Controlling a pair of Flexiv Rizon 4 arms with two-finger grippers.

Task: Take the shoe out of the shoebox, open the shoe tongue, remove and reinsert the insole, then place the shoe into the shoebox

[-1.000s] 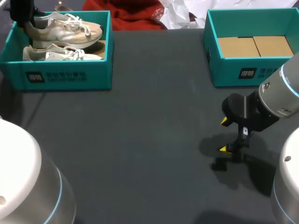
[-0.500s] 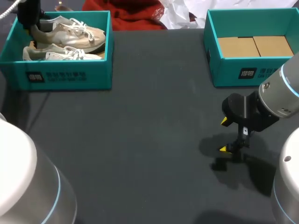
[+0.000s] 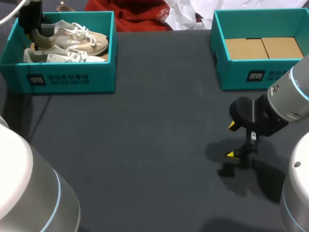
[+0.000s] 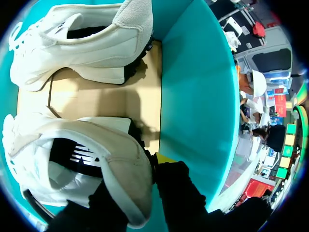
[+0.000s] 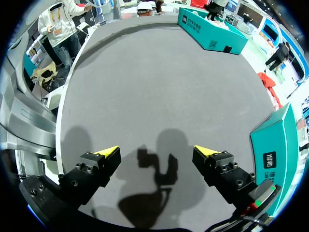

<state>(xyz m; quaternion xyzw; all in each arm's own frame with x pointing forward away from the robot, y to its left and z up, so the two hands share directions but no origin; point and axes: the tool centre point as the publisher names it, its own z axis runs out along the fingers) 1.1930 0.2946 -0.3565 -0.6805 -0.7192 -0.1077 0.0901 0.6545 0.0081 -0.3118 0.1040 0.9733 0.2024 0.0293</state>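
Note:
A teal shoebox at the table's far left holds two pale sneakers. My left gripper is over its left end, shut on the heel of the rear sneaker. In the left wrist view the held sneaker has its heel collar between my fingers, just above the cardboard floor. The other sneaker lies ahead of it, and it also shows at the front of the box. My right gripper hangs open over bare table at the right.
A second teal box with cardboard inside stands at the back right, beside my right gripper in the right wrist view, where its wall shows. The dark table top stretches between the two boxes.
My left gripper has moved down, and the held sneaker has sunk lower into the box. The right arm has kept still.

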